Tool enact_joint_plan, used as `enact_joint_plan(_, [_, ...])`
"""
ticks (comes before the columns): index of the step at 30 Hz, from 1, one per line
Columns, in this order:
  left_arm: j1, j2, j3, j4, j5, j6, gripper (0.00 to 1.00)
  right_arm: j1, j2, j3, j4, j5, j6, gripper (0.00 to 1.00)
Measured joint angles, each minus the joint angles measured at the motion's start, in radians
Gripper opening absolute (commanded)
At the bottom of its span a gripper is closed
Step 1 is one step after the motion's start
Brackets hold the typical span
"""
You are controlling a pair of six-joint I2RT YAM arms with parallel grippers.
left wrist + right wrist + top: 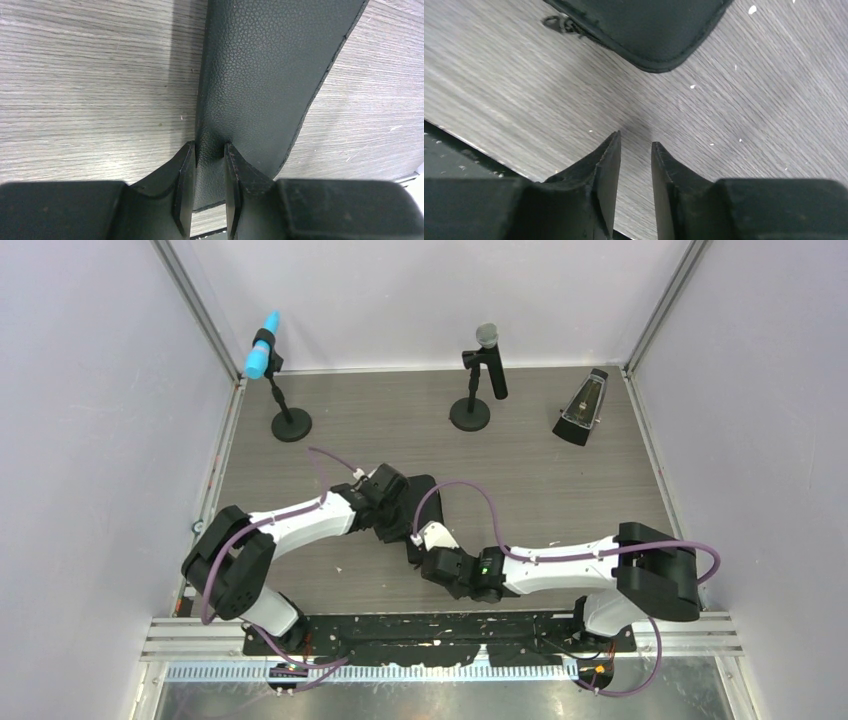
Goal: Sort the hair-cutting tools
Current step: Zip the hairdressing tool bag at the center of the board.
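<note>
No hair-cutting tools show in any view; they are hidden or out of view. A black zip case (428, 486) lies mid-table between the two arms. My left gripper (210, 145) is shut on a fold of the case's grained black cover (265, 65), which is lifted off the wood. My right gripper (636, 138) hangs just over bare tabletop, open, with nothing between its fingers. A rounded corner of the case (649, 30) and its zip pull (555, 22) lie a short way ahead of it. From above, the two grippers (395, 523) (428, 543) sit close together at the case.
Two microphones on round black bases stand at the back, one blue-headed (265, 352) and one grey-headed (488, 358). A dark metronome (583, 408) stands at the back right. Walls enclose three sides, and a black rail (400, 632) runs along the near edge.
</note>
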Motion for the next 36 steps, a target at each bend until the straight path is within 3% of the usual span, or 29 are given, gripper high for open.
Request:
enact_joint_plan(2, [0.002,-0.002,-0.008,0.01,0.002,-0.003,0.19,0.0,-0.014,0.0,0.017,-0.018,-0.004,0.52])
enact_joint_plan(6, [0.002,-0.014,-0.026,0.027,0.003,-0.021,0.2,0.0,-0.037,0.0,0.076,-0.036,-0.004,0.55])
enact_joint_plan(19, [0.002,-0.023,-0.065,0.074,0.04,-0.113,0.2,0.0,0.059,0.031,0.226,-0.016,0.077,0.56])
enact_joint_plan(36, [0.009,0.019,-0.014,0.045,0.003,-0.108,0.21,-0.019,0.154,0.047,0.309,0.056,0.148,0.6])
